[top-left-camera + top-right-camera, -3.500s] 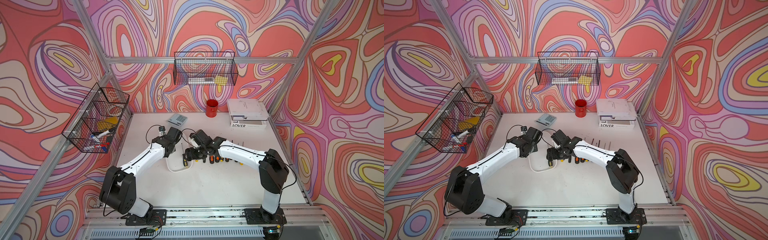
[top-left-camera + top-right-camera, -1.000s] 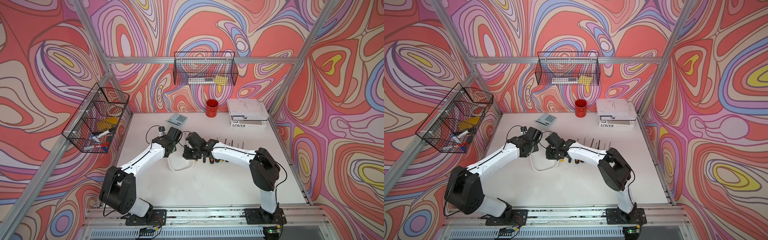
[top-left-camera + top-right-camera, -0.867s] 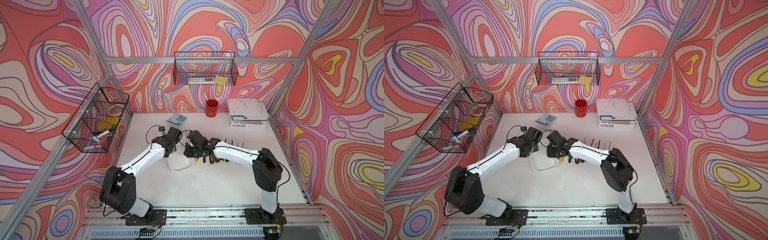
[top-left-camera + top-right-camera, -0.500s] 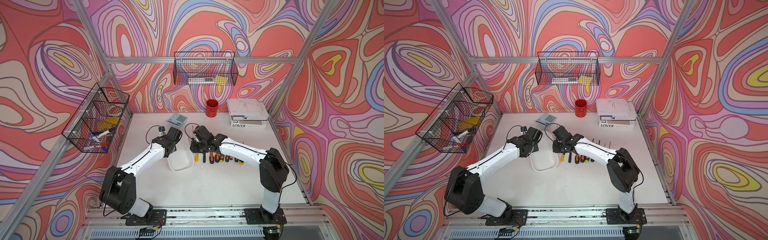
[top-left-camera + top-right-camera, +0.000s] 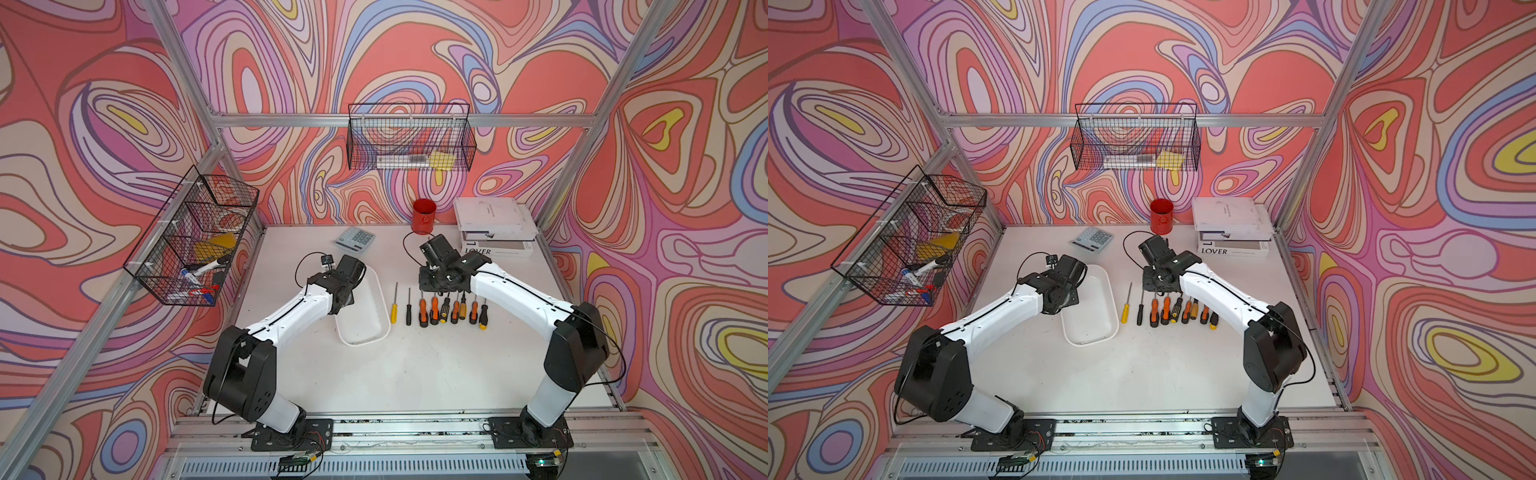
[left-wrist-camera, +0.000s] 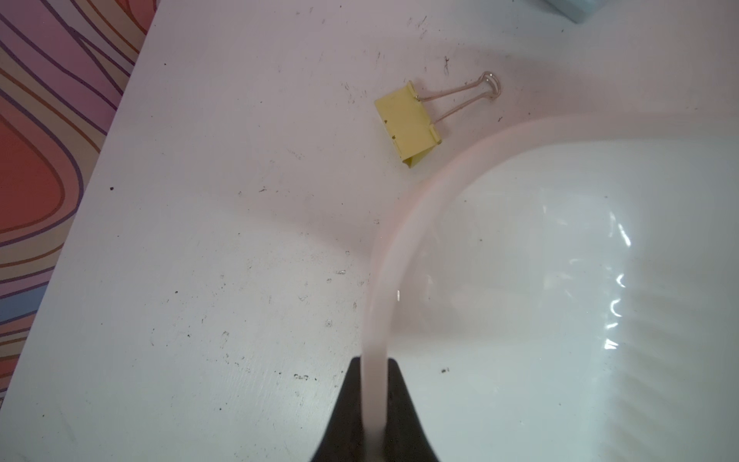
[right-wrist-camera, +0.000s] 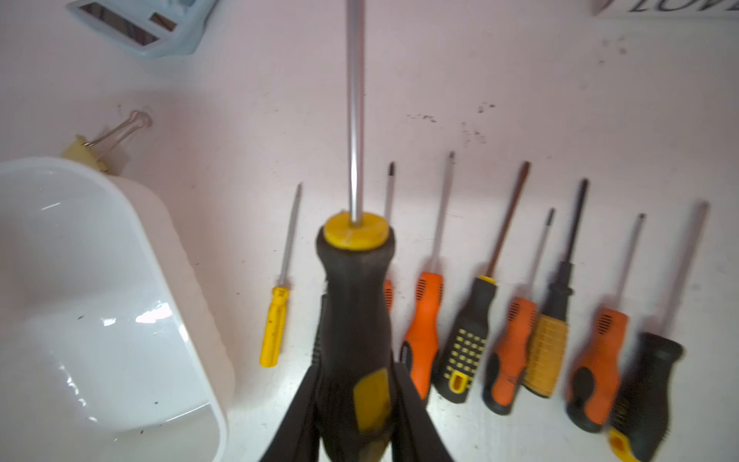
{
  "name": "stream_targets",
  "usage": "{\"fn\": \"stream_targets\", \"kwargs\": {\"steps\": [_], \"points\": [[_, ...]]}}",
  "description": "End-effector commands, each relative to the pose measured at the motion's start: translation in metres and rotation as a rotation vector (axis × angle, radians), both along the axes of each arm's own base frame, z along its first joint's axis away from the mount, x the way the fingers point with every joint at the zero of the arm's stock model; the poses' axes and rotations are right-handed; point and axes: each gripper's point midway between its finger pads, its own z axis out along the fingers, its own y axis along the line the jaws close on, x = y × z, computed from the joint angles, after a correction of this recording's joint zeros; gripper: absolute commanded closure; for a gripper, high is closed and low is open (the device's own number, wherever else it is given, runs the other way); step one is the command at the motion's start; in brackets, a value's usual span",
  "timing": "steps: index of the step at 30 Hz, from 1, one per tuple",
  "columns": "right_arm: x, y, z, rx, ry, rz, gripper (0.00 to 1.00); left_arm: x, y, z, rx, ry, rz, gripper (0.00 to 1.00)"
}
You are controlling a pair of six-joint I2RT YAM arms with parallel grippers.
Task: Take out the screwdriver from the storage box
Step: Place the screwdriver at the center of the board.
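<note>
Inspector: Since a second ago the right gripper (image 7: 354, 386) has swung off the storage box (image 7: 120, 260) and now hangs over the loose screwdrivers (image 5: 440, 309) lined up beside it. Jaw state?

Operator: The right jaws are narrow, clamped on the black handle of the screwdriver (image 7: 352, 296), with the shaft pointing ahead. The left gripper (image 6: 374, 376) is pinched tight on the box rim, steadying it.

Inspector: Box contents?

Operator: None visible. The box looks bare in both top views. The held screwdriver is clear of the box, above the row alongside it.

Inspector: Judgement: removal is done bar the set-down. Lower it level, shaft parallel to the row, wherever the row leaves room. The row is closely packed, so a crooked drop could knock its neighbours. Release only once the handle rests on the table (image 5: 415, 365). Hold the left pinch until then. Note a binder clip (image 6: 408, 124) just off the box corner.
</note>
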Motion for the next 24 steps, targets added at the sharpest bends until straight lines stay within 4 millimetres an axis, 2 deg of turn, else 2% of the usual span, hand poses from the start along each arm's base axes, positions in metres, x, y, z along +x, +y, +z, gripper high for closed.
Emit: {"fn": "stream_targets", "kwargs": {"steps": [1,7,15,19,24], "points": [[-0.009,-0.053,-0.003,-0.105,0.034,-0.080,1.00,0.004,-0.003,-0.002,0.011,0.034,-0.034,1.00],[-0.017,-0.122,-0.016,-0.208,0.096,-0.203,1.00,0.009,-0.012,-0.007,-0.018,0.051,-0.067,1.00],[-0.033,-0.188,-0.042,-0.244,0.190,-0.319,1.00,0.014,-0.019,-0.022,-0.018,0.093,-0.092,1.00],[-0.041,-0.214,-0.054,-0.247,0.229,-0.366,1.00,0.016,-0.022,-0.028,-0.017,0.110,-0.105,1.00],[-0.048,-0.225,-0.075,-0.215,0.278,-0.369,1.00,0.016,-0.021,-0.026,-0.013,0.108,-0.109,1.00]]}}
